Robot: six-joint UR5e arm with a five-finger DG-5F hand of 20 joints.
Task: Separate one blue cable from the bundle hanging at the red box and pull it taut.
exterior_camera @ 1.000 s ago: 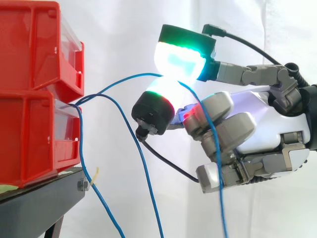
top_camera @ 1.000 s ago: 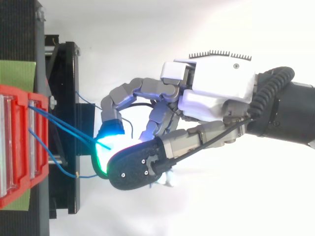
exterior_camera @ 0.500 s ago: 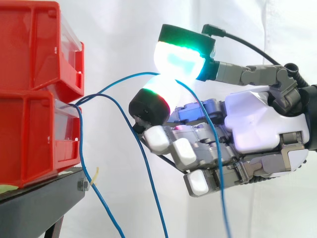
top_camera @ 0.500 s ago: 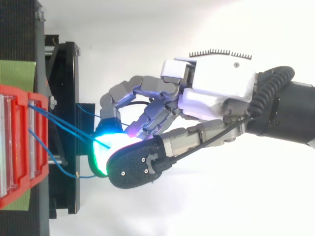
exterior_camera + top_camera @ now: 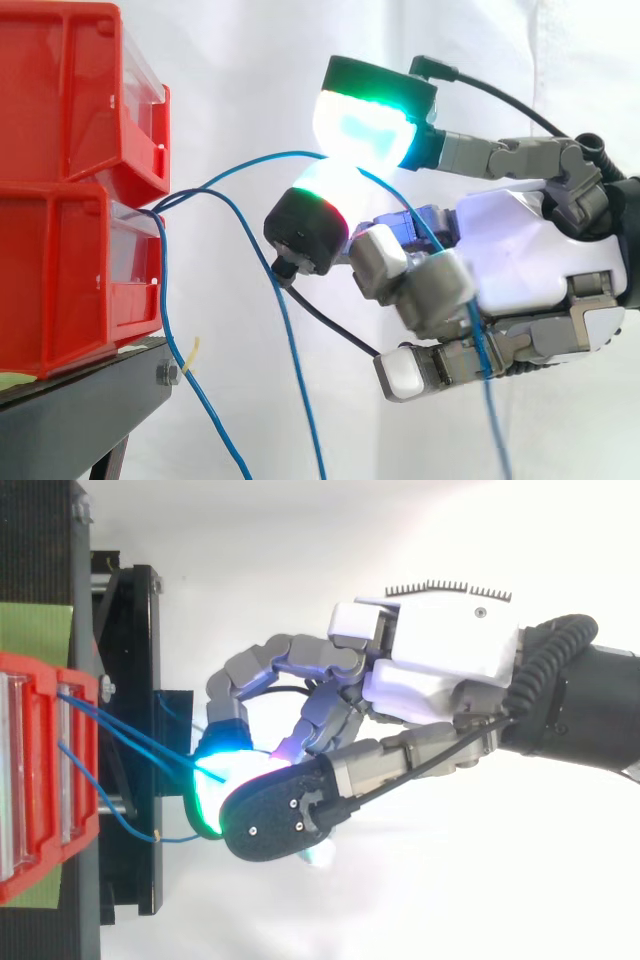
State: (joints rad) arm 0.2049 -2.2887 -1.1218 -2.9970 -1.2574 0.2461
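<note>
Hand (image 5: 520, 270) level, fingertips (image 5: 360, 130) pinching blue cable (image 5: 240, 170).

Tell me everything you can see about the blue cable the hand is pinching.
The blue cable is a thin, flexible strand that looks plastic-coated. It leaves the front of the stacked red bins, arcs up and to the right, and passes between two glowing pads of the hand, which pinch it. Past the pinch it drops across the curled fingers and out of the bottom of the side view. It bows, so it is not yet taut. Other blue cables hang loose below.
</note>
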